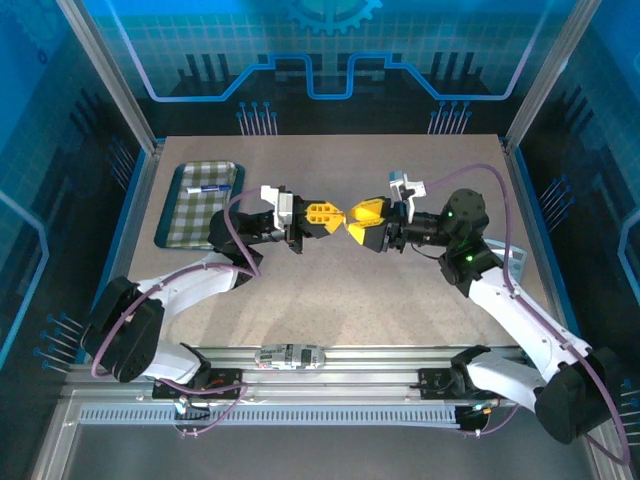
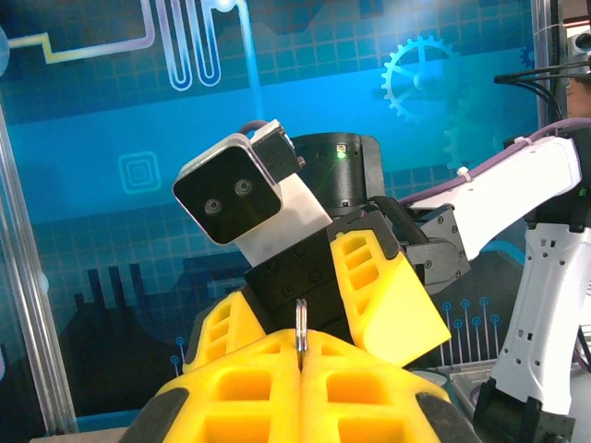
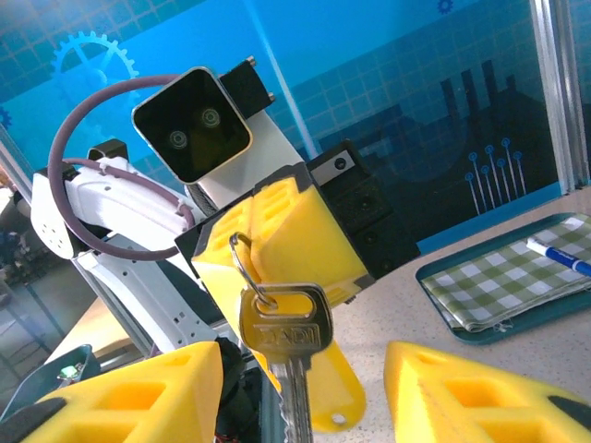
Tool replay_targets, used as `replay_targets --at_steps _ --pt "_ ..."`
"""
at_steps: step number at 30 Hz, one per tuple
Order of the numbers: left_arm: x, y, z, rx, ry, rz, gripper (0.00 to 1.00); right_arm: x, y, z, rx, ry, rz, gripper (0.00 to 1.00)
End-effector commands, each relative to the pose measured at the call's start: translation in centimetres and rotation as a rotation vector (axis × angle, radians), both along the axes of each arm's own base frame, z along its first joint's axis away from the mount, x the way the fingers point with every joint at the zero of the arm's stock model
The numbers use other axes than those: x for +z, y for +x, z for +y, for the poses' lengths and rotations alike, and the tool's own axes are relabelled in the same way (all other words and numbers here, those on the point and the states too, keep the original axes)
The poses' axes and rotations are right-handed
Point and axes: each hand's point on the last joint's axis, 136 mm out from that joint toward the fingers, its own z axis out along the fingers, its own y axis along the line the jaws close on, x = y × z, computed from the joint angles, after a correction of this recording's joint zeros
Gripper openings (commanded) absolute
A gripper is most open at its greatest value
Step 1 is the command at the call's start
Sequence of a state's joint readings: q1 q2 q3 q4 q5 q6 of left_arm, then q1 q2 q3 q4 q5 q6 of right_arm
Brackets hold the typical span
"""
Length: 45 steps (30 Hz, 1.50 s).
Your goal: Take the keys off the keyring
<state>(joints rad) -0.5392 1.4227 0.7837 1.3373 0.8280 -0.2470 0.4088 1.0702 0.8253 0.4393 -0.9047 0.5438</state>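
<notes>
While one keyring (image 3: 323,383) hangs clamped: one key (image 3: 284,325).

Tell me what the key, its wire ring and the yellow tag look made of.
The silvery flat-headed key looks like metal: brushed sheen, stamped lettering. The thin wire split ring is likely steel, glinting along its loop. The yellow-orange teardrop tag is probably plastic: smooth, even matte colour, moulded hole near its tip.

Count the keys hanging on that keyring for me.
1. A single key hangs from the keyring pinched in the shut left gripper, facing the open right gripper. A yellow tag behind it could hide another.
</notes>
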Motion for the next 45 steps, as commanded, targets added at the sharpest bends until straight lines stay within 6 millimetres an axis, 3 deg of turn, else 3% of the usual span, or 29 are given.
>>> replay_targets --at_steps 1,3,9,19,25,27,34,36,43,45 --pt "1.5 -0.6 0.2 -0.025 -0.027 -0.049 0.0 1.3 -0.9 0.6 0.044 0.004 -0.048 0.49" --pt "1.5 -0.7 0.2 -0.027 -0.028 -0.048 0.0 1.2 -1.1 0.9 0.058 -0.001 -0.048 0.49" --pt "1.6 -0.8 0.3 -0.031 -0.031 -0.048 0.0 0.5 -0.7 1.1 0.049 -0.016 -0.024 0.27" --pt "1.2 -0.9 0.3 -0.03 -0.027 -0.043 0.0 1.3 1.0 -0.9 -0.105 -0.017 -0.028 0.16" --pt "1.0 -0.8 0.2 -0.037 -0.021 -0.034 0.0 2.1 0.8 -1.3 -0.141 -0.005 -0.052 0.08" --pt "1.0 -0.9 0.2 -0.043 -0.019 -0.031 0.0 3.1 0.7 -1.3 -0.146 0.001 -0.074 0.08" --pt "0.8 -0.9 0.1 -0.049 -0.013 -0.025 0.0 3.0 0.8 -0.9 -0.191 -0.044 -0.107 0.12" --pt "0.8 -0.9 0.1 -0.05 -0.011 -0.029 0.0 3.2 0.7 -0.9 -0.199 -0.045 -0.12 0.23" --pt "1.0 -1.0 0.2 -0.053 -0.013 -0.033 0.0 3.1 0.2 0.2 -0.153 -0.065 -0.134 0.26" --pt "1.1 -1.1 0.2 -0.052 -0.015 -0.035 0.0 3.0 -0.1 0.4 -0.124 -0.06 -0.133 0.33"
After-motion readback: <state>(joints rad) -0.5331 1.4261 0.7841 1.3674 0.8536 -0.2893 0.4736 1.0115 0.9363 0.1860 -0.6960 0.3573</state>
